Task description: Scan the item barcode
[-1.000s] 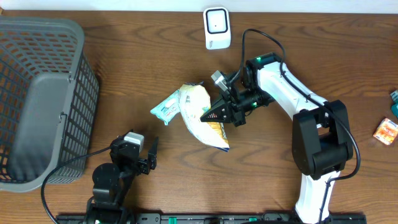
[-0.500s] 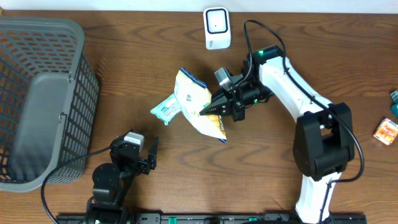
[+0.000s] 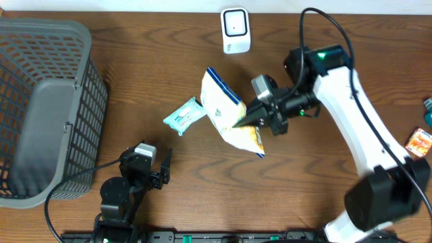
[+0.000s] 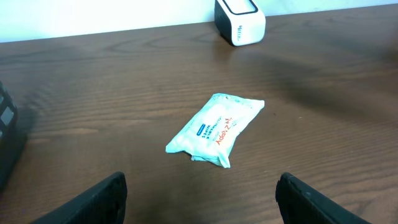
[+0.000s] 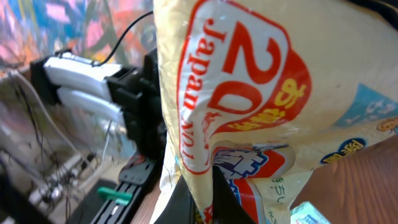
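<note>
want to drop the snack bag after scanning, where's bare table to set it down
Bare wood: the front strip between the left gripper and the right arm; also between the basket and the wipes pack. Crowded: around the wipes pack and held snack bag, and by the scanner.

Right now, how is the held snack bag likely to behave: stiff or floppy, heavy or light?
Probably floppy: the snack bag creases and sags around the right end effector. Likely light, since one narrow pinch carries it. Its glossy film may slip.
</note>
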Tool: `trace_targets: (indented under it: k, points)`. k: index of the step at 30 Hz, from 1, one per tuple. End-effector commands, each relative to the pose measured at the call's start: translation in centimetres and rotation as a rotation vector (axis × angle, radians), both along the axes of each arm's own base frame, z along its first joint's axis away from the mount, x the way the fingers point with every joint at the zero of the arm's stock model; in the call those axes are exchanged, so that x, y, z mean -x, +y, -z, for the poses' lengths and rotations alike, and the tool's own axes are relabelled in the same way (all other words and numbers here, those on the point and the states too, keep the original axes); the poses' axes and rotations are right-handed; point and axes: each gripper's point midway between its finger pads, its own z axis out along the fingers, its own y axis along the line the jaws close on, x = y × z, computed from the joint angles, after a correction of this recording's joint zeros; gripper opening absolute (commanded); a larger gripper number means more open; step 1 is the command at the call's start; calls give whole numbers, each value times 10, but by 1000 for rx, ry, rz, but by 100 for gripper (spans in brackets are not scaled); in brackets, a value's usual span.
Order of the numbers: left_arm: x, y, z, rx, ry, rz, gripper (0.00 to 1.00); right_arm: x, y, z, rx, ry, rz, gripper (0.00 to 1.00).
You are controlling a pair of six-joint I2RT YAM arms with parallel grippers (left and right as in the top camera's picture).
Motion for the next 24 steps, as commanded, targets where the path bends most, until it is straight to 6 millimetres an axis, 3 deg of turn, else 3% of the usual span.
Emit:
trace_targets:
  k: [1,8,15,24]
  points:
    - [4,-1,14,14,45,6,77,23,-11,-2,47,-5,3,1]
    - [4,-1,14,14,45,6,77,50,-31,10,39,93,67,1]
    - [4,-1,14,14,45,6,77,41,-46,14,-56,299,206,1]
    - [4,-1,14,14,45,6,77,41,-47,17,-45,502,237,1]
